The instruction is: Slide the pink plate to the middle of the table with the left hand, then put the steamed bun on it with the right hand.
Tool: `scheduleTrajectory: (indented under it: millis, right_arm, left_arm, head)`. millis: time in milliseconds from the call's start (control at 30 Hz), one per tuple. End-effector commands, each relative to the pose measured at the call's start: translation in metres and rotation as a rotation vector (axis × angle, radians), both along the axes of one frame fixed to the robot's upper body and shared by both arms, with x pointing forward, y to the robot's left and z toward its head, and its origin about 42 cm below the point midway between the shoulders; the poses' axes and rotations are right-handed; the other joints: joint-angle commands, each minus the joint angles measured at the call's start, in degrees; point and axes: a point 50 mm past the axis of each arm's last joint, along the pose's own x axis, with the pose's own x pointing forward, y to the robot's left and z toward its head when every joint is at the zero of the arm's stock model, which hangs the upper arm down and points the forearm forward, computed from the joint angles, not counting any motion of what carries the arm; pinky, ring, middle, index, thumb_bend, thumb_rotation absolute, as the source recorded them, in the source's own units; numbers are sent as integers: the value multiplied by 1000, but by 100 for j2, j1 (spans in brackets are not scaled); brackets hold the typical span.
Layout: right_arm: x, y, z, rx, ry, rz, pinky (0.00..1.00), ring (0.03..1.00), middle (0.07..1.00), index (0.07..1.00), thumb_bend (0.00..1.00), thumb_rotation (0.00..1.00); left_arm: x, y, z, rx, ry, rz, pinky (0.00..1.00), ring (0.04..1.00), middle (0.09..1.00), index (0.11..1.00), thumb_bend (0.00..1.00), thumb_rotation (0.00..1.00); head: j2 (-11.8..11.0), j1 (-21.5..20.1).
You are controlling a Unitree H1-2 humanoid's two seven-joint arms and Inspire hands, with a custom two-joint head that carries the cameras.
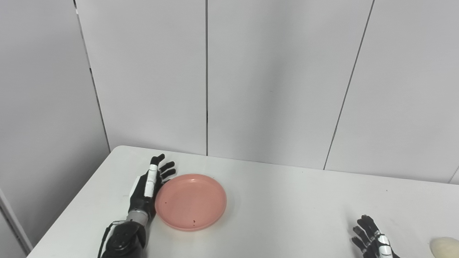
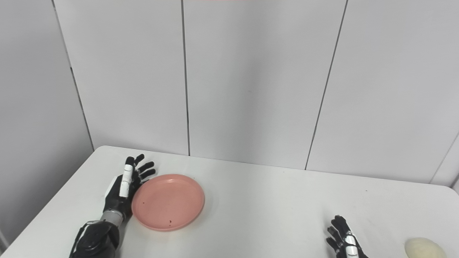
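Observation:
A round pink plate (image 1: pixel 190 201) lies flat on the white table (image 1: pixel 287 200), left of its middle. My left hand (image 1: pixel 148 186) stands on edge against the plate's left rim, fingers straight and apart, holding nothing. A pale cream steamed bun (image 2: pixel 425 248) rests at the table's near right corner, partly cut off by the picture edge. Just left of the bun, my right hand (image 2: pixel 343 238) rises from the bottom edge with its fingers spread, a short gap away from the bun. Its lower part is out of view.
Grey wall panels (image 1: pixel 272 79) stand right behind the table's far edge. The table's left edge (image 1: pixel 71 200) runs close to my left arm. A few dark specks lie on the plate.

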Motion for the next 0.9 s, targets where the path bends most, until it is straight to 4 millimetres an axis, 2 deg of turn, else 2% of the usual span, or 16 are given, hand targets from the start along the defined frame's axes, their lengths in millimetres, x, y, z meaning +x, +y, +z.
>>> scheduleTrajectory:
  millis: [0,333,567,867]
  right_arm:
    - [-10,5,-18,18,29,-1,915,915,921,898,713,938]
    - [-9,7,-17,4,27,8,908,912,917,899,710,956]
    - [-9,10,-17,11,27,9,909,914,917,896,709,949]
    - [-9,16,-16,2,22,16,901,908,908,895,723,947]
  left_arm:
    - [4,-7,10,11,-19,-33,734,829,845,914,953,999]
    - [0,-24,8,0,-3,-79,756,839,851,925,962,1000]
    - [-3,-35,10,-6,-13,-109,729,835,844,923,956,1000]
    - [-6,-44,11,-16,-6,-129,708,837,846,921,950,1000]
  head:
    - [4,-9]
    - [12,-71]
    - [15,-158]
    - [92,-461]
